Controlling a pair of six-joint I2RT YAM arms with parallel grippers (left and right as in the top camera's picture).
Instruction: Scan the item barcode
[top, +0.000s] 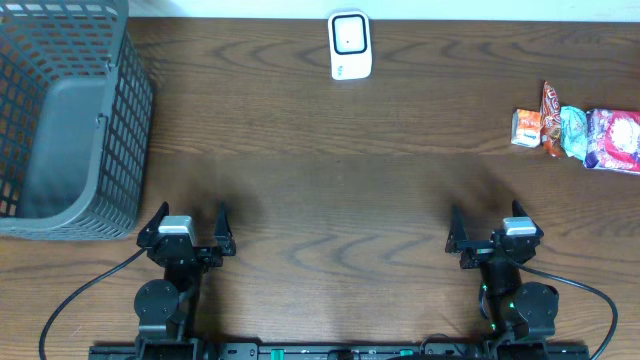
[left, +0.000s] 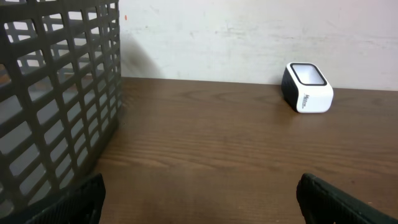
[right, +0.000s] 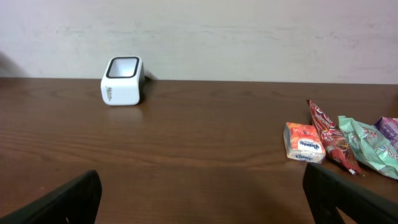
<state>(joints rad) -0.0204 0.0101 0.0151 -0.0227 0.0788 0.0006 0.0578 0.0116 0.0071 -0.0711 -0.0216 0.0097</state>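
Snack packets (top: 580, 135) sit untouched right of scanner (top: 350, 45)

Left gripper (top: 190, 218) and right gripper (top: 486, 222), on the scanner's near side, stand spread wide, gripping nothing. The packets lie well to the white scanner's right; its side lettering is too small to read.

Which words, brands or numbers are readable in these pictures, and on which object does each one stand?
No text can be read clearly.
On the white scanner: a dark word on its side, too small to read.
On the small orange packet: a blue word, blurred.
On the red sachet, green packet and pink packet: print too small to read.
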